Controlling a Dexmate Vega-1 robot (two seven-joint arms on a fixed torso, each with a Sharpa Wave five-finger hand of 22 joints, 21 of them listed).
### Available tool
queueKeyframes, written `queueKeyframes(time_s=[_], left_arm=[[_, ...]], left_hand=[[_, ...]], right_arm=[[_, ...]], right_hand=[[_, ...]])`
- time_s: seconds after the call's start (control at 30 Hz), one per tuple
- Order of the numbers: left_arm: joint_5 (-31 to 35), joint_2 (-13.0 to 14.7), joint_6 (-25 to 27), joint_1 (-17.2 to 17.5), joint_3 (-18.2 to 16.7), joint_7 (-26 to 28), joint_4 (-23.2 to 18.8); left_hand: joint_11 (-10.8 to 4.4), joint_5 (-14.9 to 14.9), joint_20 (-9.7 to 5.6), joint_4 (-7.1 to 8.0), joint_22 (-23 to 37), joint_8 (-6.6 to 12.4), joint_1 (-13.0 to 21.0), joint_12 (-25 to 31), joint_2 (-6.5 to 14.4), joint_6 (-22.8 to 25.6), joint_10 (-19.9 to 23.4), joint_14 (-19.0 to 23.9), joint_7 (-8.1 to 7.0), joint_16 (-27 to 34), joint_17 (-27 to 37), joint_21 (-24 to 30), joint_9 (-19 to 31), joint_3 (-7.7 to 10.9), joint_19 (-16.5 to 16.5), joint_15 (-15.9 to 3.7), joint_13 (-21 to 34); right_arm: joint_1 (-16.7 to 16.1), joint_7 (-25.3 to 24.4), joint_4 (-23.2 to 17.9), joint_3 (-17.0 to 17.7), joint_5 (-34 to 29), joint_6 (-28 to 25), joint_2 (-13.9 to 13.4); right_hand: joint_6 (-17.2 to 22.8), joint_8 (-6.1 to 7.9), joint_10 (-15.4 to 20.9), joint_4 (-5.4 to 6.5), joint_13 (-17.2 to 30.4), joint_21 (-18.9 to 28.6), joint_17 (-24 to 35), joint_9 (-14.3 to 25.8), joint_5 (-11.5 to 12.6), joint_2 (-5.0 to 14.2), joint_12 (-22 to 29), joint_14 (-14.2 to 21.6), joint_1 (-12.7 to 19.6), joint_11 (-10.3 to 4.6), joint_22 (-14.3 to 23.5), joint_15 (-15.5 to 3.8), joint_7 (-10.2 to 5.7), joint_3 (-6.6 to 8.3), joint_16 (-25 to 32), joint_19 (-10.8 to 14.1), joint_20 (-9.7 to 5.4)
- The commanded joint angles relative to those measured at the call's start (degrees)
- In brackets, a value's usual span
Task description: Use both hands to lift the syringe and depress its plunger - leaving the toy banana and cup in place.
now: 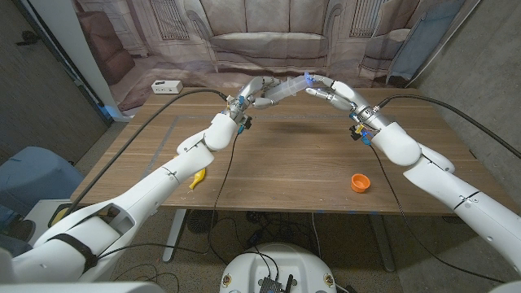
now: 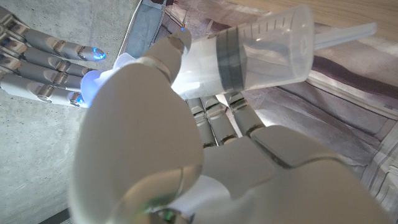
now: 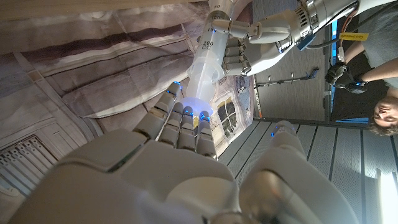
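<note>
- Head view: the large clear plastic syringe with a grey stopper is up in the air over the far middle of the wooden worktop, lying roughly level between the two white robot hands.
- The left hand holds the syringe by its barrel; in the left wrist view the thumb lies over the barrel and the fingers wrap beneath it.
- The right hand meets the syringe's other end. In the right wrist view its fingertips touch that end, lit blue; the fingers lie close together and straight, pressing rather than gripping.
- Step in hand, as I judge it: the lift is done and the plunger push is under way or about to begin. How far the plunger is in, I cannot tell.
- The next move calls for the right hand to push straight along the barrel while the left holds firm, so the syringe does not swing or slip.
- The yellow toy banana and small orange cup sit on the worktop near its front edge, well apart from both hands.
</note>
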Motion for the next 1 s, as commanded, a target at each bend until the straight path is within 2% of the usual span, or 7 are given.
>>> queueKeyframes(time_s=[0.03,0.6,1.0], left_arm=[[0.1,0.3,-0.3,0.6,-0.2,-0.1,-0.9],[0.3,0.0,-0.8,0.4,-0.1,-0.4,-0.8],[0.3,0.0,-0.8,0.7,-0.2,-0.3,-0.9]], left_hand=[[-0.04,0.5,-1.81,3.76,0.2,-0.14,-1.4,-0.3,2.4,0.3,0.1,0.5,0.17,0.2,0.2,0.5,0.1,4.08,2.0,-0.78,0.1],[0.1,0.5,-1.76,3.7,0.2,-0.15,-1.4,-0.3,2.4,0.2,0.2,0.5,0.17,0.2,0.2,0.7,0.1,4.28,2.0,-0.76,0.2],[0.08,0.5,-1.73,3.73,0.2,-0.16,-1.5,-0.4,2.4,0.2,0.2,0.5,0.1,0.2,0.2,0.8,0.1,4.39,1.9,-0.82,0.2]], right_arm=[[0.2,0.7,-0.4,-0.4,0.1,-0.3,-0.3],[-0.4,0.6,-1.2,-0.4,0.1,-1.4,-0.5],[0.4,1.5,-0.5,-1.2,0.5,-1.4,-0.4]], right_hand=[[0.4,0.39,0.2,0.07,0.2,0.1,0.3,0.1,0.1,-0.07,0.5,-0.1,0.4,-0.18,0.2,-0.02,0.21,-0.05,0.1,0.1,-0.29],[0.4,0.35,0.1,0.11,0.3,0.1,0.4,0.1,0.0,-0.07,0.5,-0.3,0.4,0.29,0.2,0.02,0.18,-0.11,0.0,0.0,-0.26],[0.5,0.37,0.1,0.13,0.3,0.1,0.4,0.1,0.0,-0.08,0.5,-0.4,0.4,0.23,0.2,0.04,0.31,-0.16,0.0,-0.1,-0.21]])
